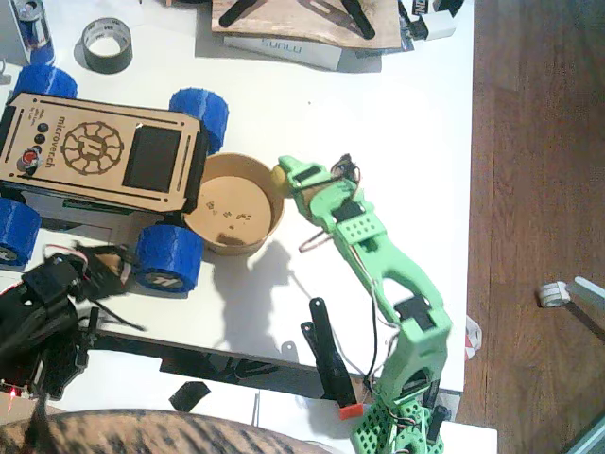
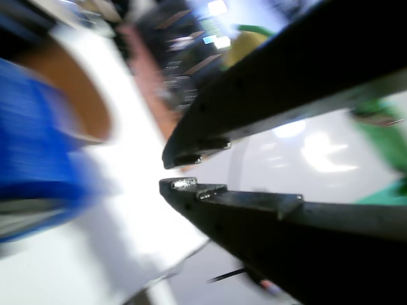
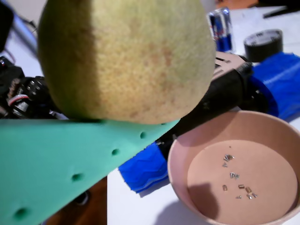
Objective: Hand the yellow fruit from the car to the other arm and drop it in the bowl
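The yellow fruit [image 1: 280, 174] hangs just over the right rim of the tan bowl [image 1: 233, 203], with my green right gripper [image 1: 289, 176] shut on it. In a wrist view the fruit [image 3: 124, 56] fills the top, resting on a green finger [image 3: 70, 150], and the bowl [image 3: 187, 145] with small screws and metal inserts lies below right. The car [image 1: 99, 151] with blue wheels stands left of the bowl. My black left gripper [image 1: 104, 270] is drawn back at the lower left, near the car's front wheel. In its blurred wrist view the black gripper [image 2: 166, 171] holds nothing, its jaws almost together.
A grey tape roll [image 1: 106, 44] and a can [image 1: 33, 21] stand at the back left. A wooden board with black legs [image 1: 302, 19] lies at the back. The table's right edge [image 1: 470, 189] drops to a wooden floor. Striped fabric [image 1: 142, 435] shows at the bottom.
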Available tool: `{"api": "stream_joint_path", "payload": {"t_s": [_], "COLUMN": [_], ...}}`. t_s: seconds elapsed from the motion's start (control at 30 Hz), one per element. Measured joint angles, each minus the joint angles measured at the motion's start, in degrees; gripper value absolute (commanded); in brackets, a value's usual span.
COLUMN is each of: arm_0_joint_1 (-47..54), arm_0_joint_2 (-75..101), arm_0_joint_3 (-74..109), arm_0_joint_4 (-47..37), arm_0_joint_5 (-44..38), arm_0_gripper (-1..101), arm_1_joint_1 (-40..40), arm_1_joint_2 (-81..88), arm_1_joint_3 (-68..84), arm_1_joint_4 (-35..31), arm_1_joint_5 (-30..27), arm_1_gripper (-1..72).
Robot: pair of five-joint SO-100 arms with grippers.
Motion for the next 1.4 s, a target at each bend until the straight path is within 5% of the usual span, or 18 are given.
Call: {"api": "stream_joint_path", "payload": {"t_s": [0.4, 0.87, 1.33, 1.4], "arm_0_joint_1": [-29.9, -31.3, -31.3, -31.3], "arm_0_joint_2": [6.2, 20.7, 21.1, 21.1], "arm_0_joint_3": [0.0, 1.3, 1.3, 1.3], "arm_0_joint_4": [12.8, 25.4, 26.9, 26.9], "arm_0_joint_5": [12.5, 12.5, 12.7, 12.7], "arm_0_gripper": [0, 0, 1, 1], "arm_1_joint_1": [-1.5, -6.2, -7.0, -7.1], "arm_1_joint_2": [-15.5, -32.2, -37.4, -37.4], "arm_1_joint_3": [-18.4, -40.6, -47.1, -47.3], "arm_1_joint_4": [7.0, 17.2, 19.1, 19.2], "arm_1_joint_5": [2.8, 6.8, 8.3, 9.5], "arm_1_gripper": [-0.1, -0.1, 0.1, 6.1]}}
